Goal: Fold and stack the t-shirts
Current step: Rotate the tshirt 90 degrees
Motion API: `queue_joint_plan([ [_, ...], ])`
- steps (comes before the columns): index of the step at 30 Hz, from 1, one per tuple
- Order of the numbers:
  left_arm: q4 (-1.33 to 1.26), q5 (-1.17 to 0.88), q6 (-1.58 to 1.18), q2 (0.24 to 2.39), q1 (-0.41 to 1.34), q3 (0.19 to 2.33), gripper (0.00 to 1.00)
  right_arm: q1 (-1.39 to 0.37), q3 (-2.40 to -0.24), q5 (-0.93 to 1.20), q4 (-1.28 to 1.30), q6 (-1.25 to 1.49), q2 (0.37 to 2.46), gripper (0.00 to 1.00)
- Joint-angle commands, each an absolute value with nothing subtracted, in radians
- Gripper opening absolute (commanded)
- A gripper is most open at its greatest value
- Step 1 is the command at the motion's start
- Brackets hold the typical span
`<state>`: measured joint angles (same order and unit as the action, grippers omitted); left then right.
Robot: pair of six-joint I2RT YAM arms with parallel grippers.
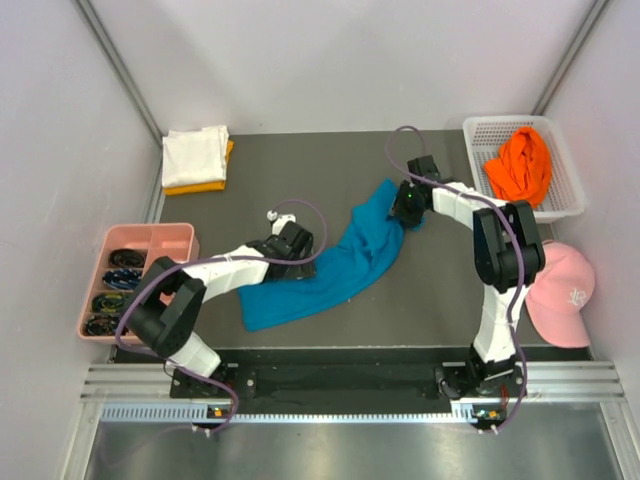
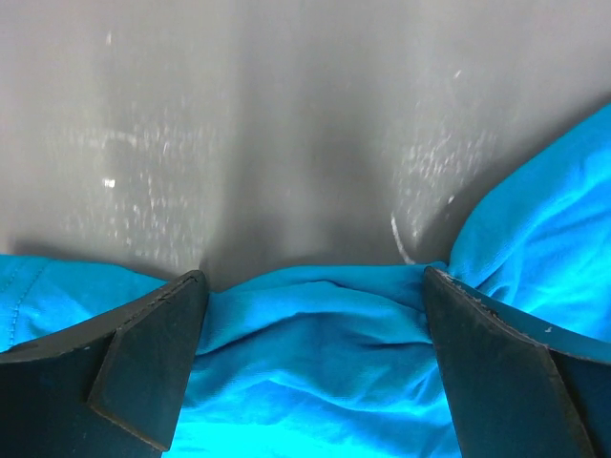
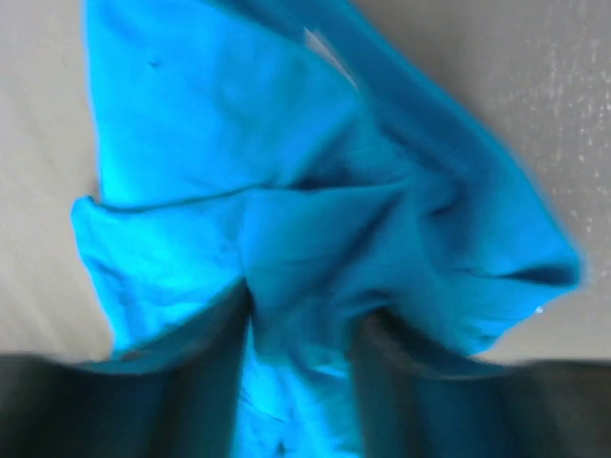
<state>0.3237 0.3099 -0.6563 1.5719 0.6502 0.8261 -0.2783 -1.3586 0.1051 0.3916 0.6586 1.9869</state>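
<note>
White t-shirt (image 1: pixel 193 152) stacked on yellow-orange t-shirt (image 1: pixel 200 186), bright orange t-shirt (image 1: pixel 520 165) unfolded in the basket (image 1: pixel 572 190): I work the crumpled teal-blue t-shirt (image 1: pixel 325 268) mid-table, left gripper (image 2: pixel 315 286) wide open astride its edge, right gripper (image 3: pixel 301 329) half-shut around a bunch, grip uncertain.

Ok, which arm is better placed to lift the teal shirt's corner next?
Right, I'd say. The right fingers have the teal shirt bunched between them at its far corner, while the left fingers stand wide open astride an edge, gripping nothing.
</note>
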Motion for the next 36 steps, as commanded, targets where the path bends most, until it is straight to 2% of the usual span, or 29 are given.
queue_joint_plan([
  [1,0.448,0.241,-0.706,1.552,0.655,0.779,0.99,-0.276,-1.377,0.118,0.434,0.653,2.033,0.10],
  [2,0.454,0.239,-0.706,1.546,0.657,0.779,0.99,-0.276,-1.385,0.120,0.436,0.652,2.036,0.01],
  [3,0.459,0.238,-0.704,1.540,0.657,0.778,0.99,-0.275,-1.393,0.120,0.437,0.650,2.043,0.00],
  [9,0.489,0.195,-0.684,1.509,0.657,0.755,0.99,-0.265,-1.515,0.112,0.488,0.632,2.097,0.00],
  [19,0.538,0.107,-0.666,1.437,0.660,0.758,0.99,-0.249,-2.047,0.115,0.681,0.522,2.377,0.00],
  [22,0.563,0.081,-0.652,1.420,0.663,0.770,0.99,-0.238,-2.143,0.123,0.690,0.503,2.451,0.00],
  [33,0.603,-0.035,-0.633,1.356,0.681,0.798,0.99,-0.170,-2.169,0.347,0.480,0.544,2.533,0.00],
  [36,0.612,-0.043,-0.650,1.330,0.693,0.798,0.99,-0.169,-2.261,0.368,0.482,0.545,2.575,0.00],
])
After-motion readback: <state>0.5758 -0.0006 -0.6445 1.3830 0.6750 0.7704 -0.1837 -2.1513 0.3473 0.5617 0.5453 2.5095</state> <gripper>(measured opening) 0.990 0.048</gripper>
